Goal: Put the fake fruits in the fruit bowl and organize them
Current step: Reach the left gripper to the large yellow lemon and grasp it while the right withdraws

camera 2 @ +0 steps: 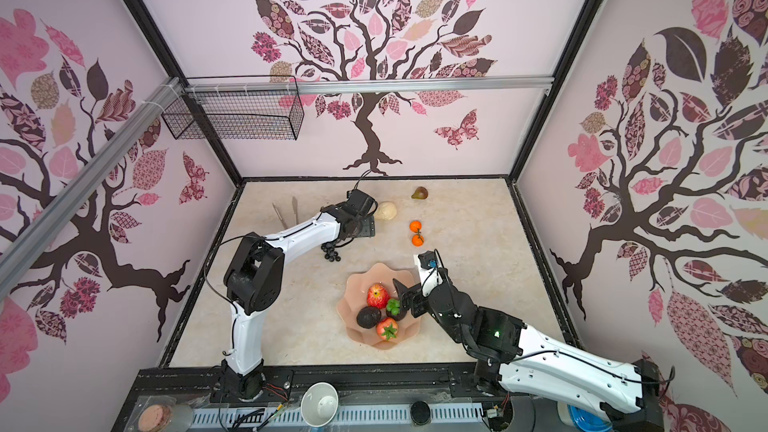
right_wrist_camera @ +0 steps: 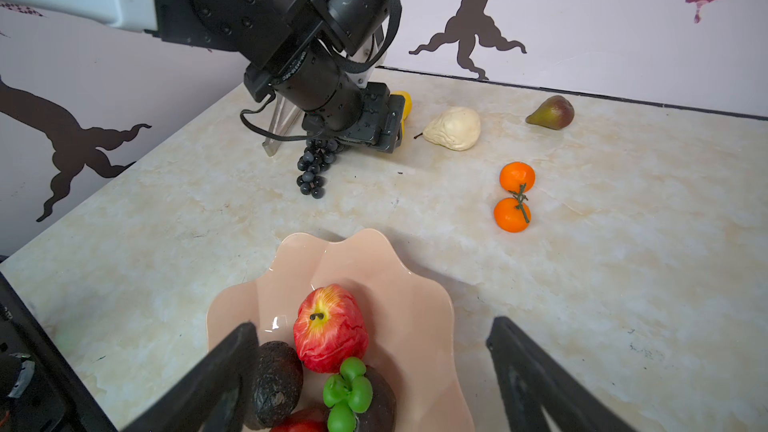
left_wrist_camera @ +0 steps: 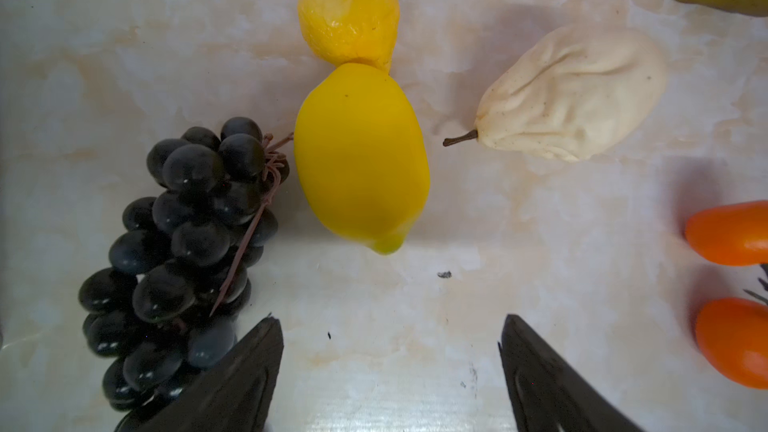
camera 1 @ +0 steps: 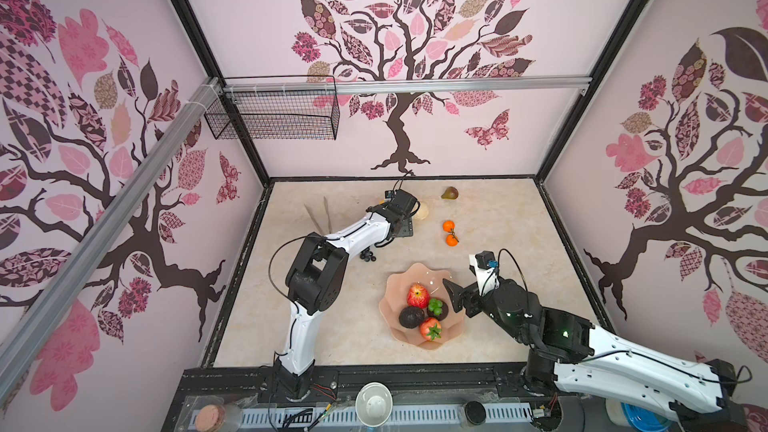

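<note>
Four sit inside the fruit bowl (camera 1: 399,284): red apple (camera 1: 417,295), avocado (camera 1: 411,316), mangosteen (camera 1: 437,308) and a red-orange fruit (camera 1: 430,328); beyond the bowl's far rim, well apart from it, lie grape bunch (left_wrist_camera: 183,243), lemon (left_wrist_camera: 361,155), cream pear (left_wrist_camera: 573,93) and oranges (right_wrist_camera: 516,176); the left gripper (left_wrist_camera: 390,320) hangs there, spread wide and empty, near the lemon; the right gripper (right_wrist_camera: 372,324), spread and empty, hovers over the bowl.

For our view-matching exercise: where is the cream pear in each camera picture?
Both top views: cream pear far back, beyond and left of the oranges.
Left wrist: cream pear beside the lemon, stem toward it.
Right wrist: cream pear beyond the oranges.
Shared landmark: the oranges.
</note>
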`<state>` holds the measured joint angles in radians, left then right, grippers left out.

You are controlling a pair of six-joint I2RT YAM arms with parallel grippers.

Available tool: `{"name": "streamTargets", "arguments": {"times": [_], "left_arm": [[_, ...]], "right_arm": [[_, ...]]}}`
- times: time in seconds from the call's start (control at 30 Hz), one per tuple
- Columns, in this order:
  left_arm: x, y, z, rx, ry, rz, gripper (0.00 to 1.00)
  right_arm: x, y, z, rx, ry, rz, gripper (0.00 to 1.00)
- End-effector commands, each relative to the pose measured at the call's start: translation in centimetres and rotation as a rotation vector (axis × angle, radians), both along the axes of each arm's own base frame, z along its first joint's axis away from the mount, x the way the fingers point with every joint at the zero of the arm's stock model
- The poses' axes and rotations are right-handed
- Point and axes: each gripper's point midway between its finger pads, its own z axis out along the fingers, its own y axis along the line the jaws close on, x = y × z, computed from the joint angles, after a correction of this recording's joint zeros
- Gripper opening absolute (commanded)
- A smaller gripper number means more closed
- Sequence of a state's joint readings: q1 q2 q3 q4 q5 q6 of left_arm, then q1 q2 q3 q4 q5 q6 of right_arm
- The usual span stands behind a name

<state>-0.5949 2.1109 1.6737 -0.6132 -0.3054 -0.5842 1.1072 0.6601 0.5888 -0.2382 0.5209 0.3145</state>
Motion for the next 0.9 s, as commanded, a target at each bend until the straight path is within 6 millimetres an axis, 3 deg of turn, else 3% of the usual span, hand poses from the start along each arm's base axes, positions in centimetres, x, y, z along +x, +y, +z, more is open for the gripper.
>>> {"name": "streamTargets", "arguments": {"times": [0.0, 0.5, 0.63, 0.67, 0.87], "left_arm": [[1.5, 0.2, 0.2, -0.003, 0.015, 0.037, 0.85], [4.9, 0.5, -2.5, -0.009, 0.039, 0.083, 0.87], [5.7, 0.8, -2.6, -0.009, 0.029, 0.091, 0.80], [5.9, 0.8, -2.7, 0.001, 0.023, 0.092, 0.79], [6.5, 0.8, -3.4, 0.033, 0.040, 0.087, 0.76]], "right_arm": [[-0.1, 0.0, 0.3, 0.030, 0.001, -0.001, 0.90], [-0.3, 1.3, -0.9, 0.024, 0.027, 0.047, 0.91], [-0.3, 1.4, -0.8, 0.022, 0.026, 0.047, 0.93], [-0.3, 1.3, -0.9, 0.022, 0.028, 0.047, 0.99], [-0.2, 1.6, -1.0, 0.018, 0.037, 0.049, 1.00]]}}
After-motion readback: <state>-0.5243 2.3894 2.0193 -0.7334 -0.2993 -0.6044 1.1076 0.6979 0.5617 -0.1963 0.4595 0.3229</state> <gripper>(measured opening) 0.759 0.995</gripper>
